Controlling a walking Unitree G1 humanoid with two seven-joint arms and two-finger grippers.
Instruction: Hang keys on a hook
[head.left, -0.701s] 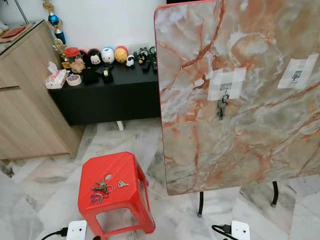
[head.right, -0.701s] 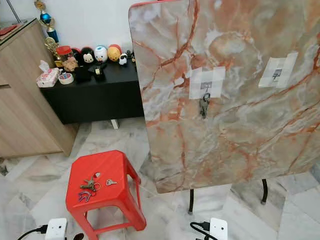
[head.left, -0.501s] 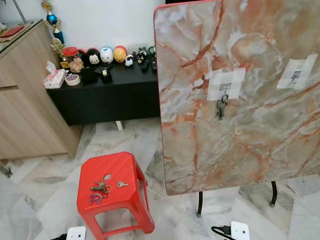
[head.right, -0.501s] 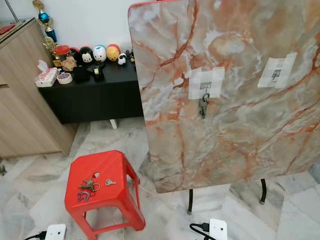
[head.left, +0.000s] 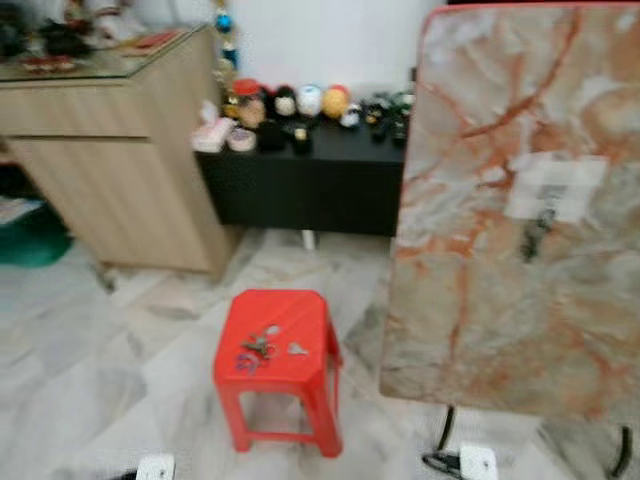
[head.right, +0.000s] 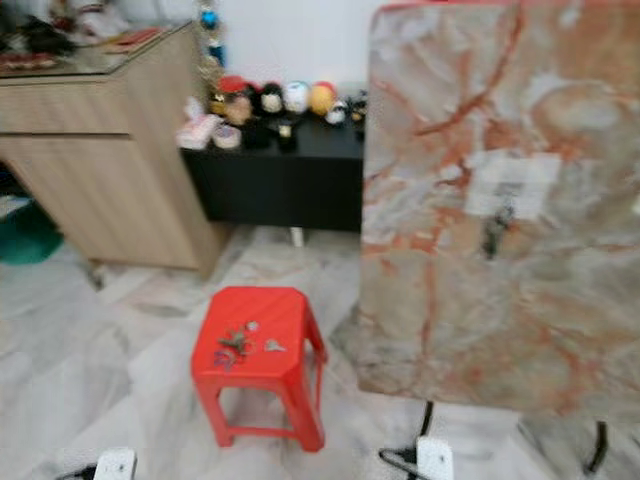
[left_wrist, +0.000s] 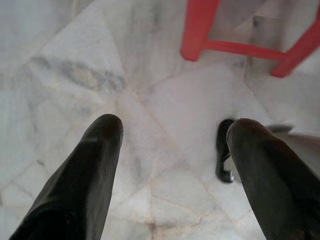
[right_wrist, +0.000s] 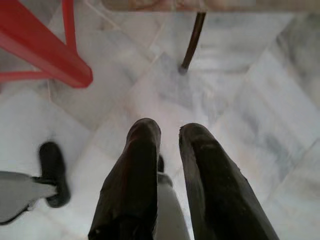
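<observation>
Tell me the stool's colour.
Red. The stool shows best in the left eye view, keys lying on its seat.

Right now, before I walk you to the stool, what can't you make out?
- Keys on the red stool: motion blur; how many cannot be told.
- Hook under the taped patch: blurred; a dark bunch hangs there.
- Marble board: its right side is cut off by the frame edge.
</observation>
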